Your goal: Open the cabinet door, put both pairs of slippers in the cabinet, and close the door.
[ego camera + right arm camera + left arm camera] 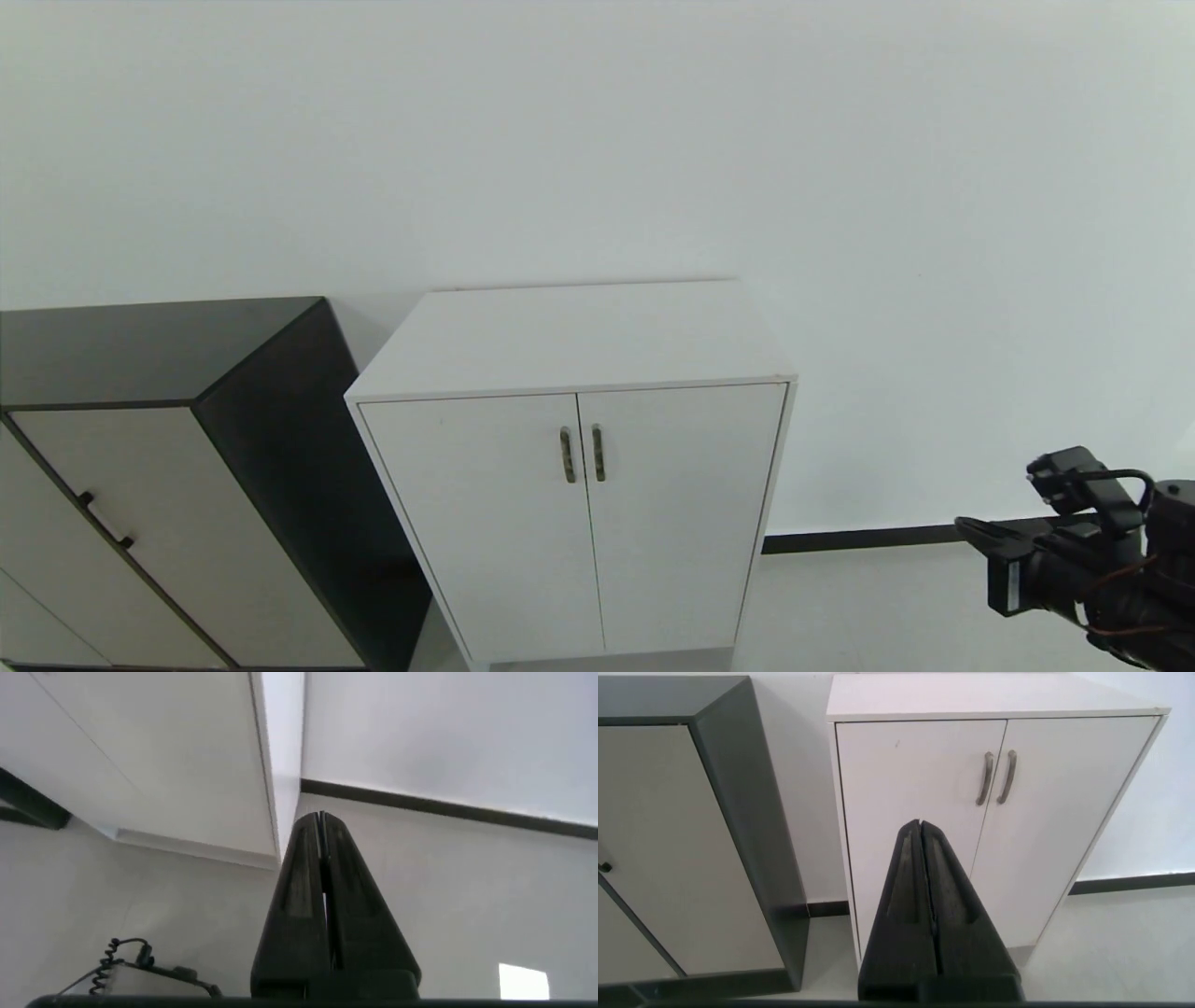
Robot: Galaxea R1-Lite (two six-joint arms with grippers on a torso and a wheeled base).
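A white two-door cabinet (574,504) stands against the wall, both doors shut, with two metal handles (583,455) side by side at the middle seam. The left wrist view faces the same cabinet (990,812) and its handles (997,777). My left gripper (922,826) is shut with nothing in it, pointing at the left door from some distance. My right gripper (966,530) is out to the right of the cabinet, low, and shut (322,819) on nothing, aimed at the floor by the cabinet's right side (177,756).
A dark-framed cabinet (159,485) with pale doors stands close to the white one's left side. A dark baseboard (859,539) runs along the white wall. Pale floor (448,896) lies to the right of the cabinet. A coiled cable (117,952) lies on the floor.
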